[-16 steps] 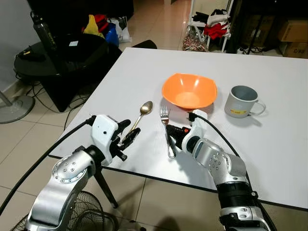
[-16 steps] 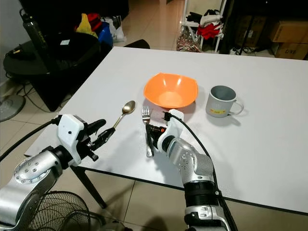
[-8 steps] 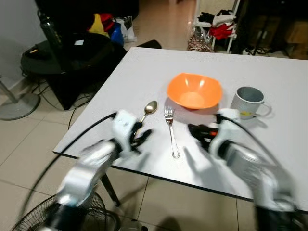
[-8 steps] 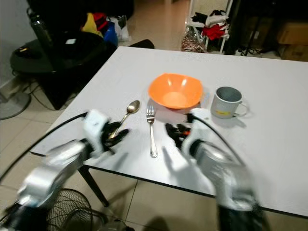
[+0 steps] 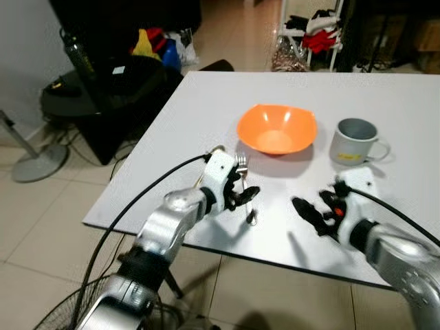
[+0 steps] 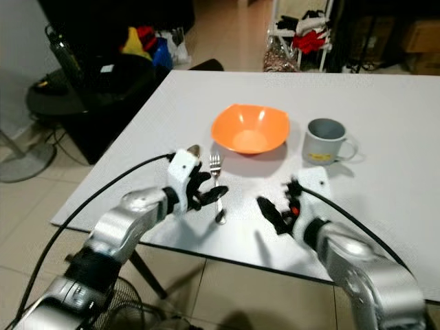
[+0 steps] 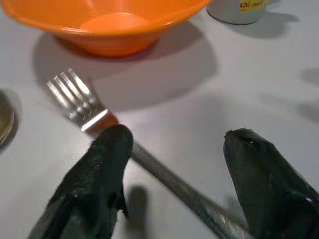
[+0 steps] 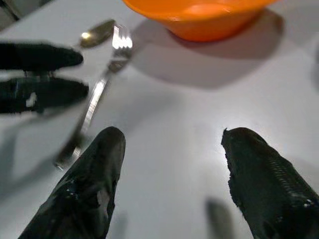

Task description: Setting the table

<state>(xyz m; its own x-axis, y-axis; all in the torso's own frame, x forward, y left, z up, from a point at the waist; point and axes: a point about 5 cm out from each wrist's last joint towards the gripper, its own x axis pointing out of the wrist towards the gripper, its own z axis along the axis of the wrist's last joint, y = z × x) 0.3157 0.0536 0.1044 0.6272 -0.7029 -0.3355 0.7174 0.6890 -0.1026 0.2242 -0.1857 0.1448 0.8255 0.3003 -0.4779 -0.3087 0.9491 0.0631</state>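
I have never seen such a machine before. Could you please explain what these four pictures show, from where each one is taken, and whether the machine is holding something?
This is a humanoid robot with two silver arms. Two pictures come from cameras in its head, looking down at a white table. The other two come from cameras on each wrist, looking along the black fingers. On the table lie an orange plastic bowl, a grey mug, a metal fork and a metal spoon. The left gripper is open, its fingers either side of the fork's handle. The right gripper is open above bare table. Nothing is held.
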